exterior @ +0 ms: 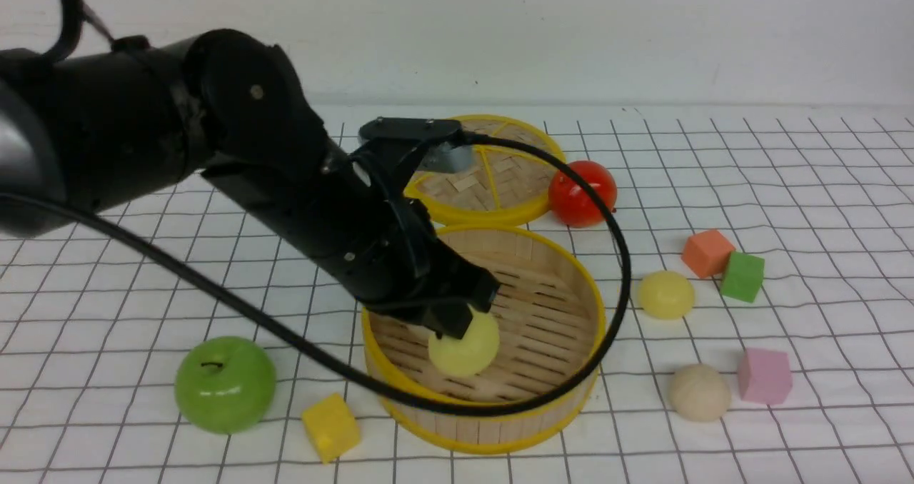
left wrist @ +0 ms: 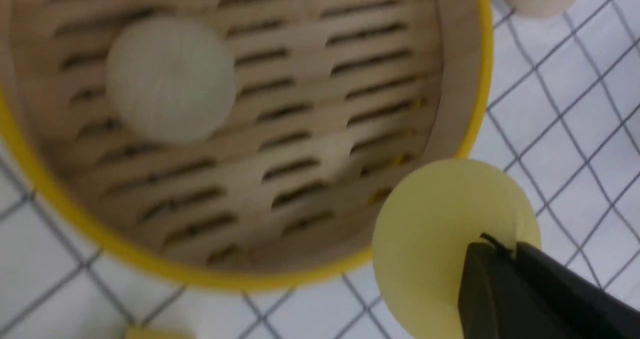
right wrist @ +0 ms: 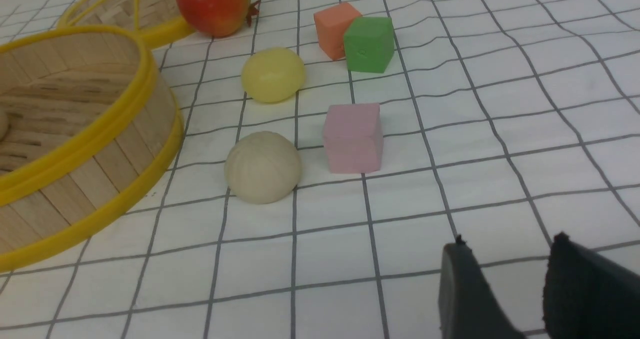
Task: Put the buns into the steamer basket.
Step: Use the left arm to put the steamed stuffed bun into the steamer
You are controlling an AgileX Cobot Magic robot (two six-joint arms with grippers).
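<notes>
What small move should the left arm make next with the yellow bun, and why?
Probably carry it slightly further in over the steamer basket before opening. The left gripper is shut on the pale yellow bun, which in the left wrist view overlaps the basket's yellow rim, so releasing now might catch it. One off-white bun already lies on the slatted floor.
</notes>
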